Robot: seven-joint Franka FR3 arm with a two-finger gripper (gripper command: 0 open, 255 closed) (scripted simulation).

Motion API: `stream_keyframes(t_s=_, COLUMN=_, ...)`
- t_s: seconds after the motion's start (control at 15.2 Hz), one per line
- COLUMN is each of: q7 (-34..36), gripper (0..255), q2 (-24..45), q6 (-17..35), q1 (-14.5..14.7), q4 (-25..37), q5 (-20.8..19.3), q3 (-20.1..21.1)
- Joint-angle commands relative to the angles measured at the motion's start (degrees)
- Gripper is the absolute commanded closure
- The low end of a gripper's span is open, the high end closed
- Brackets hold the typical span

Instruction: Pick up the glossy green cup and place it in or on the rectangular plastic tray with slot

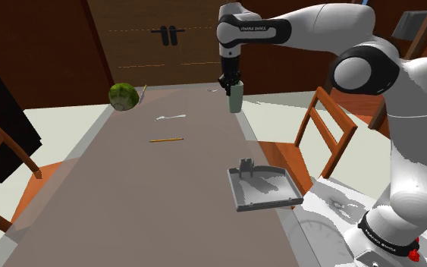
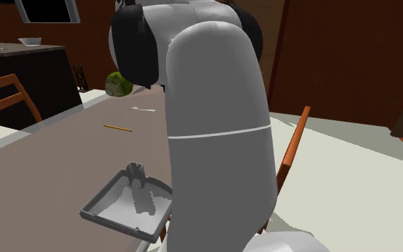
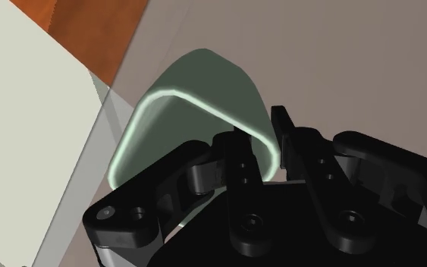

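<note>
Shoulder view: the black gripper [image 1: 231, 88] clasps the wall of the pale green cup [image 1: 237, 101]. In the wrist view one finger [image 3: 238, 155] sits inside the rim and the other outside. The cup is well apart from the grey tray [image 1: 263, 193], beyond it from the stand, near the same edge of the table [image 1: 128, 197]. A yellow pencil [image 1: 166, 139] lies to the tray's left.
</note>
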Motion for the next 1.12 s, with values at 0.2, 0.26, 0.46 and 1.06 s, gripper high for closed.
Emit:
stream_keyframes(t_s=0.2, q7=0.6, gripper=255, q2=-2.3, q6=-1.6, q1=0.4, q4=-0.7, q5=0.0, q3=0.2)
stream_keyframes(t_s=0.26, q7=1.2, gripper=255, q2=-5.2, q6=-0.3, q1=0.8, q4=-4.9, q5=0.1, q3=0.4)
stream_keyframes(t_s=0.46, q7=3.0, gripper=255, q2=-12.8, q6=2.5, q1=1.8, q4=-15.4, q5=0.2, q3=1.0)
stream_keyframes(t_s=1.06, q7=9.1, gripper=255, q2=-31.2, q6=5.8, q1=5.0, q4=-37.2, q5=1.4, q3=3.8)
